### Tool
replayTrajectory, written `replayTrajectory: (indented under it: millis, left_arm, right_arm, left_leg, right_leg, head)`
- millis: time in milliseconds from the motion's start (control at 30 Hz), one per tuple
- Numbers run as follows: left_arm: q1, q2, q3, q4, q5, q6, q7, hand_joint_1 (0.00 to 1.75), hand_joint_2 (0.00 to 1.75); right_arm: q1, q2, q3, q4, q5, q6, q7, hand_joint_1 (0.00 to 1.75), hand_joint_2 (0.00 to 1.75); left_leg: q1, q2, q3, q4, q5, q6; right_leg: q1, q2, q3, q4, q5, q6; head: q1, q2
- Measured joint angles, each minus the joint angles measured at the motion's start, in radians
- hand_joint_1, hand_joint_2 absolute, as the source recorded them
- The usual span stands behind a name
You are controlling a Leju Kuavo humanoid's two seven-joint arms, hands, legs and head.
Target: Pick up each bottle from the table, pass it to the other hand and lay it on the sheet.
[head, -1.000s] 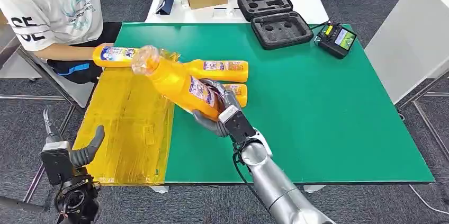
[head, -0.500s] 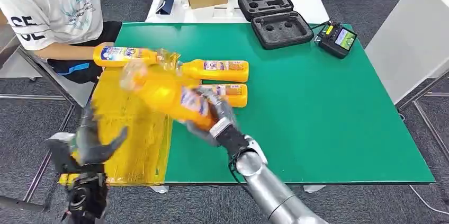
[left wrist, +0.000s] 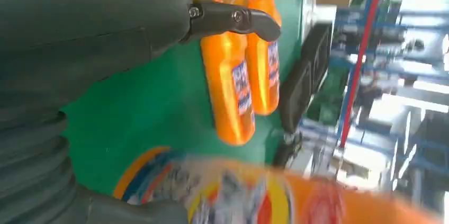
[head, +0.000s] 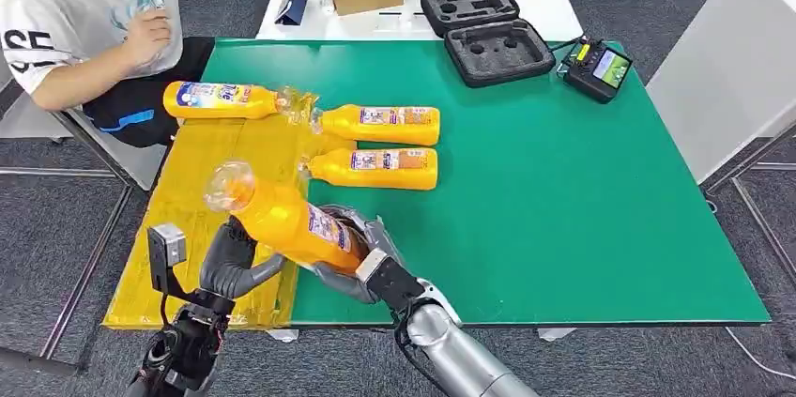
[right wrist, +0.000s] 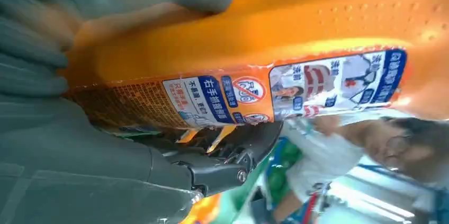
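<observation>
Handover over sheet (head: 202, 228) edge — right hand (head: 361, 261) grips bottle (head: 282, 219), left hand (head: 230, 261) spread beneath, empty — close left firmly before releasing.

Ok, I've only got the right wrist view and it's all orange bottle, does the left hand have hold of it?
Observer: Not yet. In the head view the left hand is cupped just under the held bottle, fingers apart.
Operator: And what is the bottle hanging over?
Observer: Its cap end is above the yellow sheet; its base, gripped by the right hand, is above the edge of the green table.
Operator: How many bottles are lying on the green?
Observer: Two, side by side: the far bottle and the near bottle.
</observation>
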Motion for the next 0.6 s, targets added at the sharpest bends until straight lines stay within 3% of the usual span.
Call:
replayTrajectory:
  millis: [600]
  left_arm:
    - [-0.009,0.030,-0.037,0.019,-0.027,0.038,-0.006,0.00,1.75]
  right_arm:
    - [0.024,-0.019,-0.015,-0.037,-0.018,-0.009,0.004,1.75,1.75]
  left_leg:
    - [0.000,0.000,-0.001,0.000,0.000,0.000]
  right_leg:
    - [0.000,0.000,0.000,0.000,0.000,0.000]
  head:
    - [0.000,0.000]
